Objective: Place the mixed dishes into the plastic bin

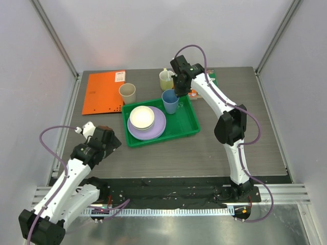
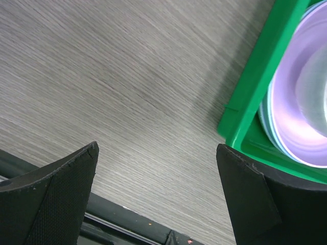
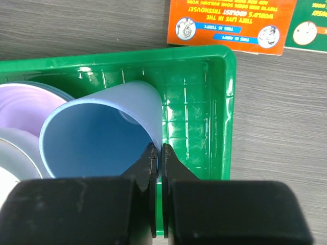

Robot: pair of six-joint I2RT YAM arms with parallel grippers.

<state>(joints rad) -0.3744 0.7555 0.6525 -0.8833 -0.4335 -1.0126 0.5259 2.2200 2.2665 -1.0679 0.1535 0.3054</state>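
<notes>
Left wrist: your left fingers (image 2: 56,199) are spread wide over bare surface (image 2: 102,76), with the plastic bin (image 2: 250,97) corner just beside one of them. Further out, the lilac plate (image 1: 156,133) and cream bowl (image 1: 141,117) sit in the bin. Your right fingers (image 3: 148,168) pinch the blue cup (image 3: 97,138) by its rim at the bin's far side. The beige cup (image 1: 127,93) stands outside.

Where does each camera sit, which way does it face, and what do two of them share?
Top external: above and behind the robot, looking down on the table; both arms show.
Left wrist: on the left arm, facing the table beside the green bin; left gripper open.
Right wrist: looking down into the bin; right gripper shut on the blue cup.
Both wrist views share the bin and lilac plate.
</notes>
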